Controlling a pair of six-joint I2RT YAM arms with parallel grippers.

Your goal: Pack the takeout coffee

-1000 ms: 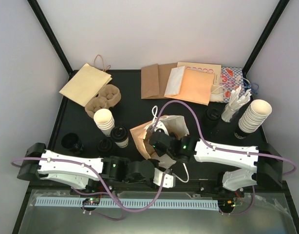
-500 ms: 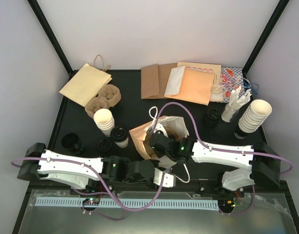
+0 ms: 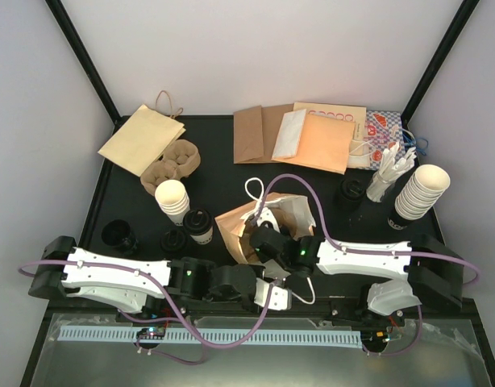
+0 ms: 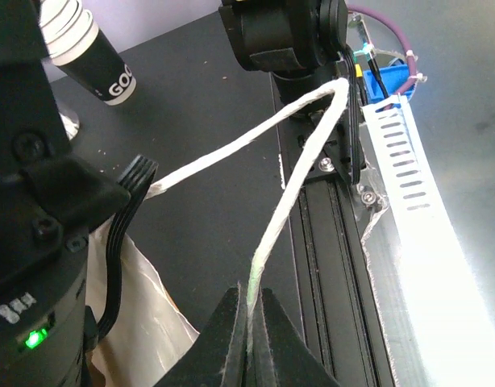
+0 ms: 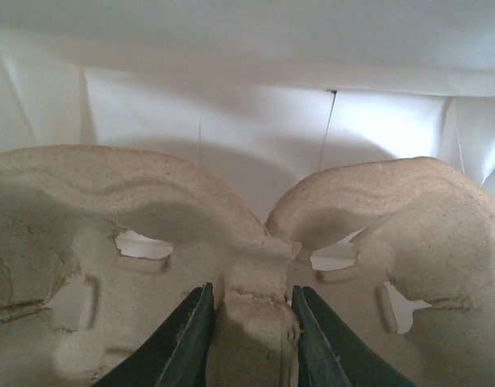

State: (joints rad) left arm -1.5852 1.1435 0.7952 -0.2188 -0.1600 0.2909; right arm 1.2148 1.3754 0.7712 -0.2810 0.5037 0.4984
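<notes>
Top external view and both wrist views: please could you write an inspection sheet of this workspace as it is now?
Surface: black table; no spill seen.
Job's things: one lidded cup stands left of the open brown bag, not yet packed; a second one cannot be told for sure.
Clutter: flat paper bags, pulp carrier, lidless cup stacks, black lids.
Grippers: left gripper shut on the bag's cord handle; right gripper inside the bag, part open around the middle ridge of a second carrier.
Cables: purple cable arcs over the bag.
Surroundings: white walls, black frame posts.
</notes>
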